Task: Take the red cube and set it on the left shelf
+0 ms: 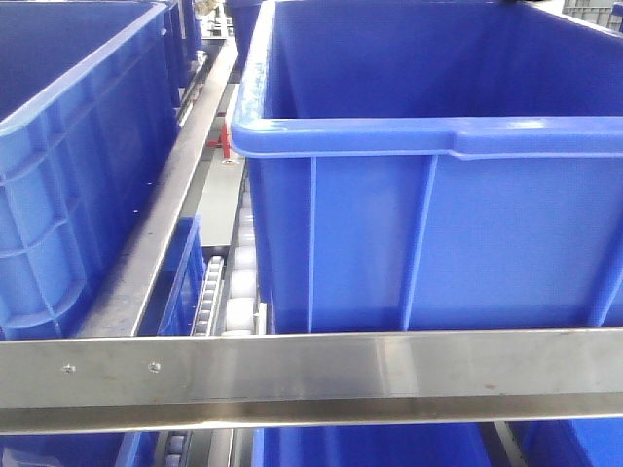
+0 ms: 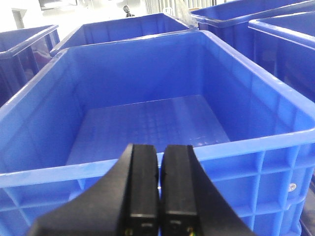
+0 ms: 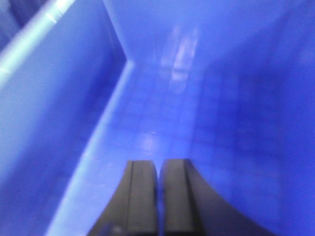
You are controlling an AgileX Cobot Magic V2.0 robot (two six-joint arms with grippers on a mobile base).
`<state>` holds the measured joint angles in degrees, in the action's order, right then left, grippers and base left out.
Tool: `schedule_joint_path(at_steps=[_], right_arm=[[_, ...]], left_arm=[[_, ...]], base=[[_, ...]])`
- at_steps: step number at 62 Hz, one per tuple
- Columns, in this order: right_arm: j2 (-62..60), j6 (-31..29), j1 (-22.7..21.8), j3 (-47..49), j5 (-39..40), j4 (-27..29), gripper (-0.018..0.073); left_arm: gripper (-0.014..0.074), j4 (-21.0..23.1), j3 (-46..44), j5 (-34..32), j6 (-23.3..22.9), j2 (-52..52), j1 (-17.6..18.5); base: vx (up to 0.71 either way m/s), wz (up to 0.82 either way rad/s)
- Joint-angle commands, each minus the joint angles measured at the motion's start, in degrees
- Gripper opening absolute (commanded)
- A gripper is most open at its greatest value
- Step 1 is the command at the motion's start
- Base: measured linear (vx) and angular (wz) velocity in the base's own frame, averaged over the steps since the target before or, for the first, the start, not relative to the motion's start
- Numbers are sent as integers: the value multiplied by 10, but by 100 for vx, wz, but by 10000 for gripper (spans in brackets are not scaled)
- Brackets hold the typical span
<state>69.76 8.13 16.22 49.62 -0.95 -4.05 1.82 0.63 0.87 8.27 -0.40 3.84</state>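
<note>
The front-facing view looks onto the left shelf (image 1: 292,375), a steel rack whose flat silver front rail with 2 screws crosses the near foreground. A large blue crate (image 1: 438,195) sits on it at the right, and a second blue crate (image 1: 68,175) sits at the left. White roller tracks (image 1: 234,282) run away between them.

The red cube cannot be found in any of the 3 views. A small red part (image 1: 226,136) shows far back in the gap between the crates, but it looks like a fitting on the rack, and what it is cannot be told.

The left wrist view shows the left gripper (image 2: 158,191) with its black fingers (image 2: 142,187) pressed together, holding nothing, hovering at the near rim of an empty blue bin (image 2: 147,128). The right wrist view, blurred, shows the right gripper (image 3: 158,196) with its fingers (image 3: 141,196) also clenched on nothing, high over a blue crate interior (image 3: 162,123) with a bare floor.

Since the cube is out of sight, its direction from either set of fingers, its long axis and the nearer arm cannot be judged. The pickup seems not yet done; finding the cube likely comes first.
</note>
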Motion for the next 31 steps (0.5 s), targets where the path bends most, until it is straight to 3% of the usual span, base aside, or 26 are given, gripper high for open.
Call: schedule_joint_path(at_steps=[1, 19, 31], right_arm=[[-70, -2, 0, -17, 51, -5, 58], [-271, -2, 0, -166, 54, -5, 57], [-357, -2, 0, -211, 44, -5, 57]], left_arm=[[106, 6, 13, -46, 0, 5, 1], [106, 6, 13, -46, 0, 5, 1], [106, 6, 13, -46, 0, 5, 1]], base=[[0, 0], [-1, -8], [0, 0]])
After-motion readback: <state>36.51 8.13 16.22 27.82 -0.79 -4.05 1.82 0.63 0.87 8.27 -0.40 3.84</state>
